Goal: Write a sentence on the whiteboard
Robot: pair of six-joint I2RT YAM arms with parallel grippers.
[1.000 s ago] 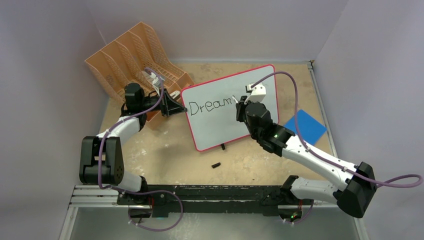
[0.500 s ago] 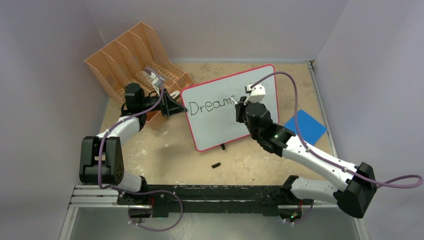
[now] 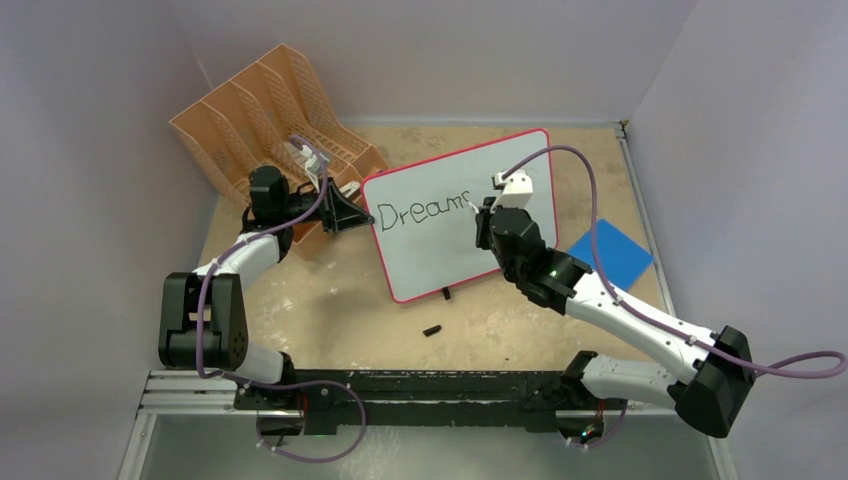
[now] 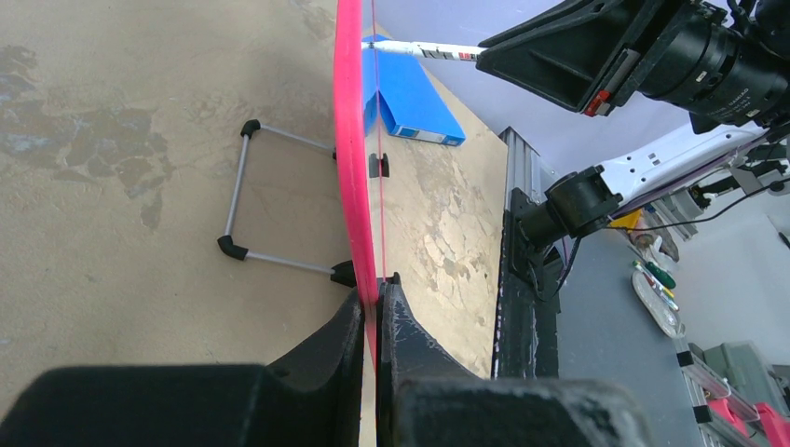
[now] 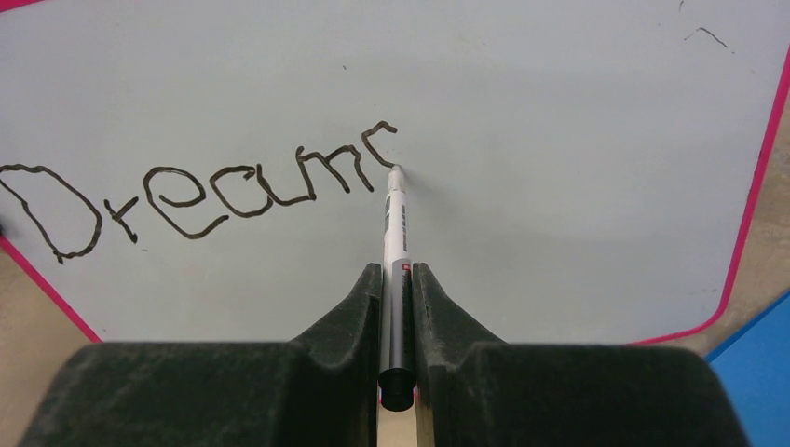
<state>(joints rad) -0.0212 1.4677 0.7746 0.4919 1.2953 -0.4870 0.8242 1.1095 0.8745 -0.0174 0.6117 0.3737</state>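
Right fingers clamp the marker; left fingers pinch the whiteboard at nine o'clock. Next, finish the sentence's "s".

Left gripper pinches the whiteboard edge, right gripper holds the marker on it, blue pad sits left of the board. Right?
No: the blue pad sits right of the whiteboard, per the top external view. The left gripper pinching the edge and right gripper holding the marker are correct.
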